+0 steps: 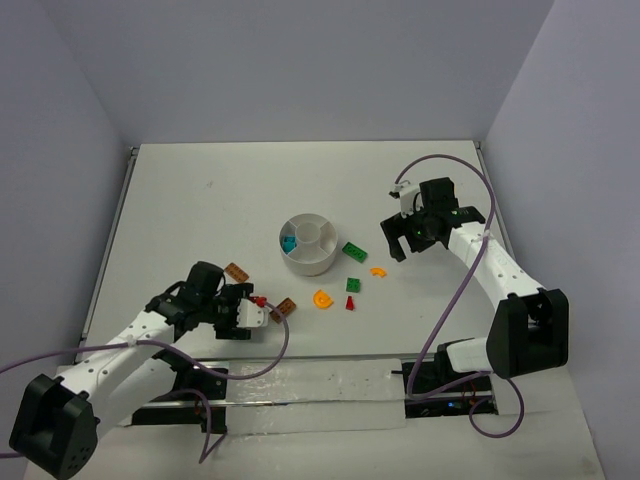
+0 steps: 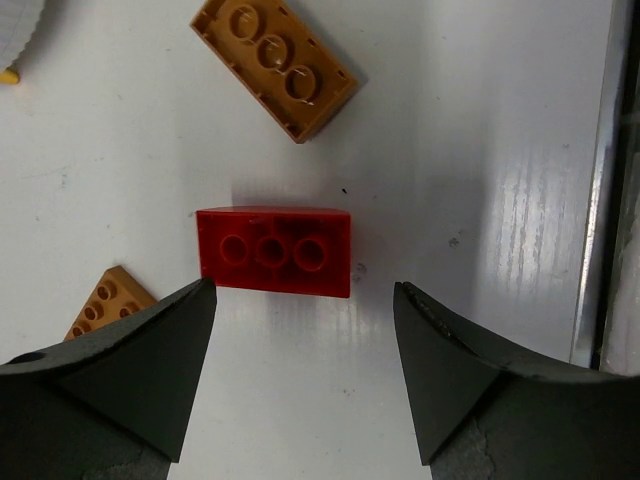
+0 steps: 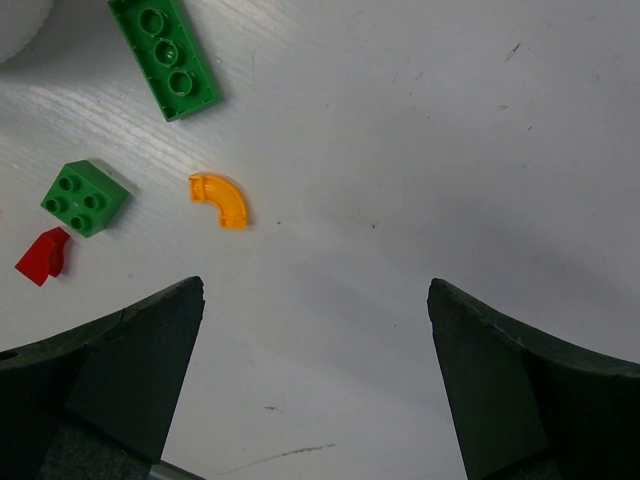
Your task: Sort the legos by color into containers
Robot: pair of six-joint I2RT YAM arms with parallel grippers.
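Left arm (image 1: 110,362): is wearing white shells, alternating with black joint housings.
Right arm (image 1: 490,265): is showing the same white-and-black scheme.
Cables (image 1: 450,160): lavender, looping loosely along each arm.
Fingers (image 2: 130,380): dark grey, tapering into wedges.

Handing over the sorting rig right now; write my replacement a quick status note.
Left end effector: open, lined up on the red brick, not gripping.
Right end effector: open, empty, above the table near the orange curved piece.
Done: teal lego in one wedge of the white dish.
Left: red brick, green bricks, brown bricks, orange pieces lie loose outside the dish.
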